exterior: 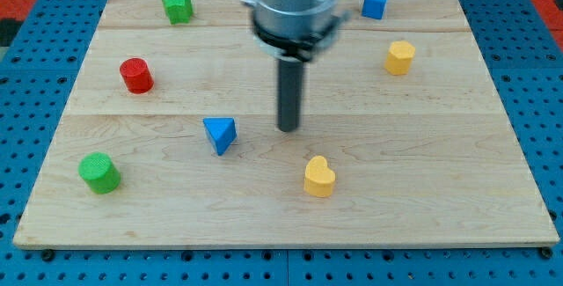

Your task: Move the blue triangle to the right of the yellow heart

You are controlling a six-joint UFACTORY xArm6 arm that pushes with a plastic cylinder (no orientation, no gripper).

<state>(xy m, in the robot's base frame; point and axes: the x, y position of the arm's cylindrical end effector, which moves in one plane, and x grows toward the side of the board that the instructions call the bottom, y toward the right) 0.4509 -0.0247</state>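
The blue triangle (220,134) lies on the wooden board (422,198), left of centre. The yellow heart (319,177) lies below centre, to the right of and lower than the triangle. My tip (288,129) stands near the board's middle, a short way right of the blue triangle and not touching it, and above and slightly left of the yellow heart.
A red cylinder (136,76) sits at the left, a green cylinder (99,172) at lower left, a green block (177,7) at upper left. A blue cube (376,3) sits at the top right and a yellow block (399,57) at the right.
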